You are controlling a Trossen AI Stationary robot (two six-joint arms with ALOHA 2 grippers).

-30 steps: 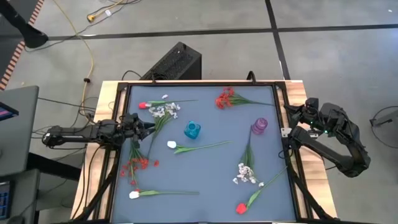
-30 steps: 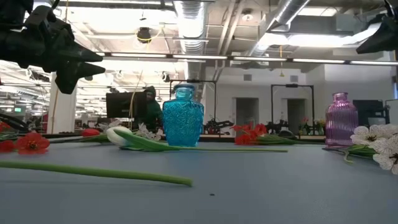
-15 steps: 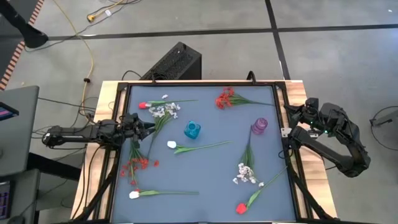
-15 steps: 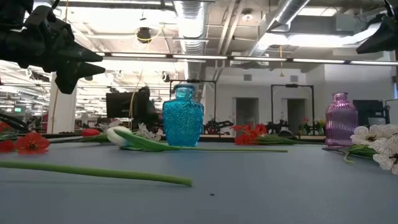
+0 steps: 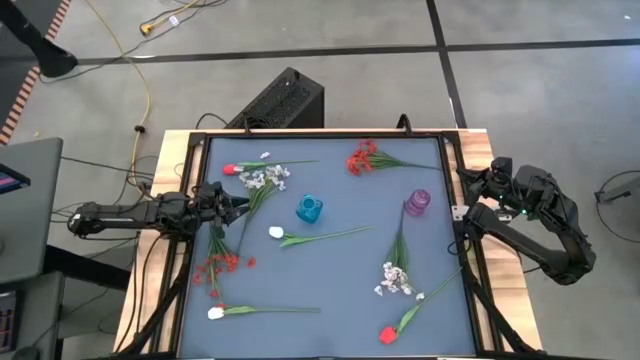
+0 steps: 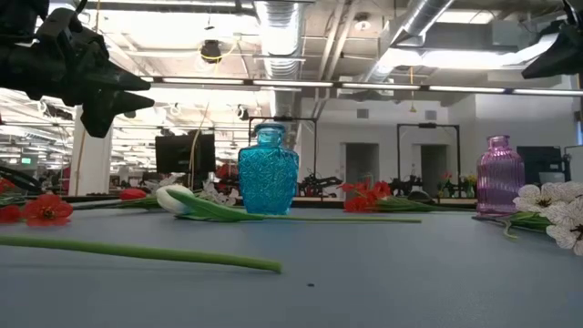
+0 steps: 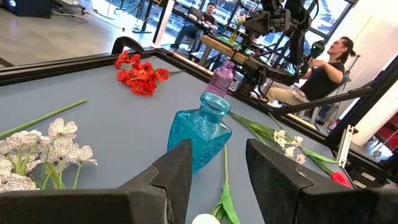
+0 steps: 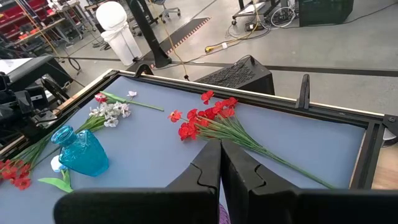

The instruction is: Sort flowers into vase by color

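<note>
Grey table (image 5: pixel 340 270): scattered green-stemmed flowers (image 5: pixel 310 236)

Even, bright overhead lighting from ceiling strip lights (image 6: pixel 282 23), which blow out to white glare in the low view; the grey counter (image 5: pixel 340 270) is flatly lit with only faint, soft shadows. Low view: foreground green stem (image 6: pixel 137 252) slightly soft, blue vase (image 6: pixel 268 170) crisp, back room hazy. Left wrist view: own claw (image 7: pixel 217 180) dark, background windows overexposed.
</note>
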